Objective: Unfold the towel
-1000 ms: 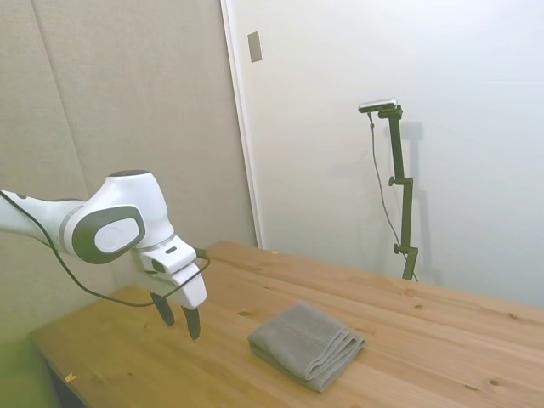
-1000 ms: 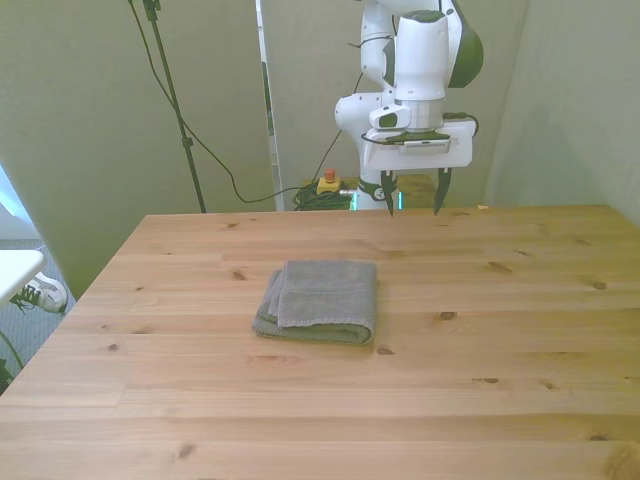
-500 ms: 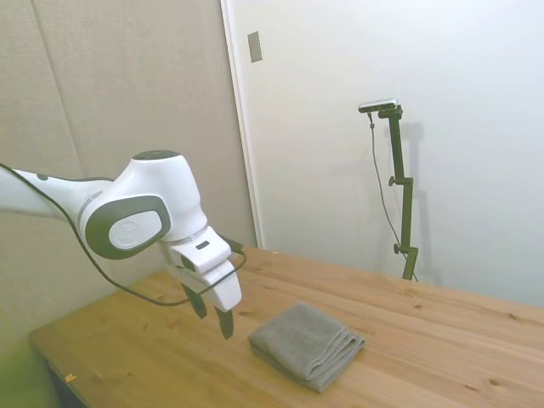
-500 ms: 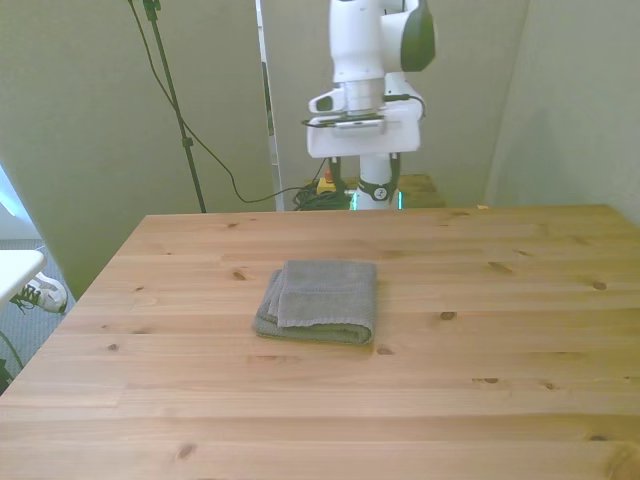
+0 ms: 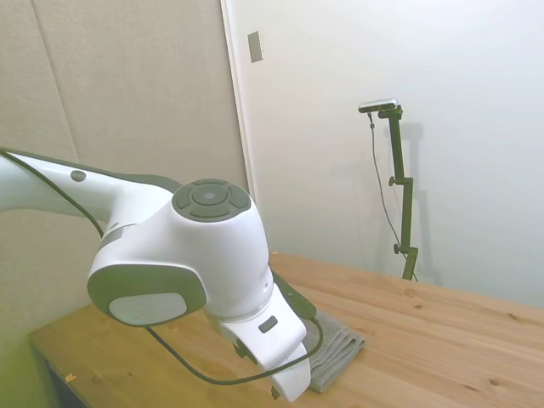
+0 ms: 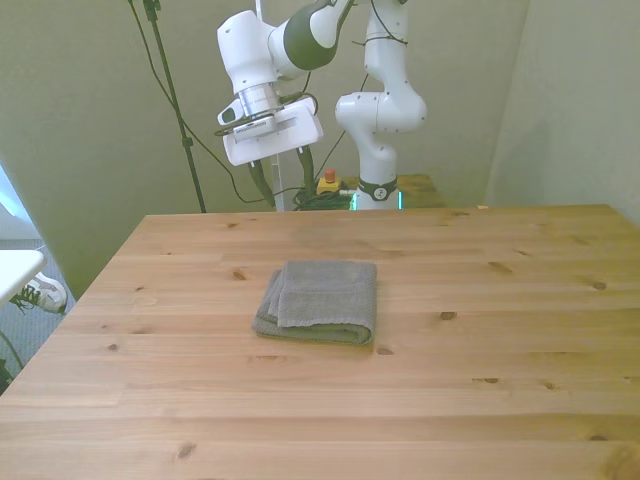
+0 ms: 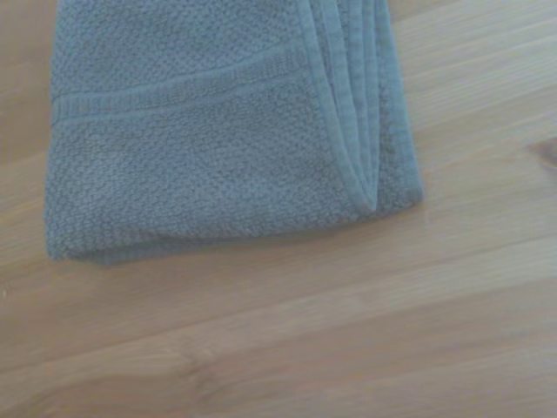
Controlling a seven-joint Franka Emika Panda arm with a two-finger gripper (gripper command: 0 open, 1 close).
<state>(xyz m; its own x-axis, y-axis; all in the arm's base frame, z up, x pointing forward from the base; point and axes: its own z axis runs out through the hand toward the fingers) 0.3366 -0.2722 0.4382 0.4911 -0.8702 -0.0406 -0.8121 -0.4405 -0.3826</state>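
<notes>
The towel (image 6: pixel 322 300) is grey terry cloth, folded into a thick rectangle near the middle of the wooden table (image 6: pixel 480 350). Its layered edges face the front view's left. My gripper (image 6: pixel 281 178) hangs high over the table's far edge, behind the towel and toward the front view's left. It is open with nothing between its fingers. In the side view the arm's wrist (image 5: pixel 204 263) fills the foreground and hides most of the towel (image 5: pixel 338 347). The wrist view shows the towel (image 7: pixel 218 148) close up, stacked hems along one side, on bare wood (image 7: pixel 348 331).
The arm's white base (image 6: pixel 380 120) stands behind the far edge, with cables and a small red-and-yellow button box (image 6: pixel 327 183) by it. A white surface (image 6: pixel 15 268) and a shoe (image 6: pixel 40 293) lie beyond the table on the front view's left.
The arm has swung toward the front view's left and closer to the side camera, now covering most of the towel there. The towel has not moved.
</notes>
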